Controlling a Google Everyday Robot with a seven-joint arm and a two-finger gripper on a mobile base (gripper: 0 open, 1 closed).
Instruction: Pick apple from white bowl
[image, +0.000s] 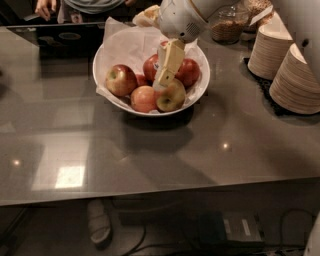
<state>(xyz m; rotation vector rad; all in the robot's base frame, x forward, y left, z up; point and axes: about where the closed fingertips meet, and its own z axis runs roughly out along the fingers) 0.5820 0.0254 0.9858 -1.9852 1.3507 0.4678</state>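
The white bowl (202, 86), lined with crumpled white paper, stands on the grey table and holds several apples. The apple (121, 80), red with yellow-green around its stem dimple, lies at the bowl's left side. A dark red apple (151, 67) lies at the middle, a mostly yellow-green apple (172, 97) at the front right, a reddish one (144, 99) at the front and a red one (189, 73) at the right. My gripper (164, 80) is above the bowl's middle, over the dark red and yellow-green apples, to the right of the apple. It partly hides the dark red apple.
Stacks of pale paper bowls (296, 80) stand at the right on a dark mat. A glass jar (228, 23) is behind the bowl. A person (90, 5) sits at the far edge. The table's front edge (150, 192) runs across the lower view.
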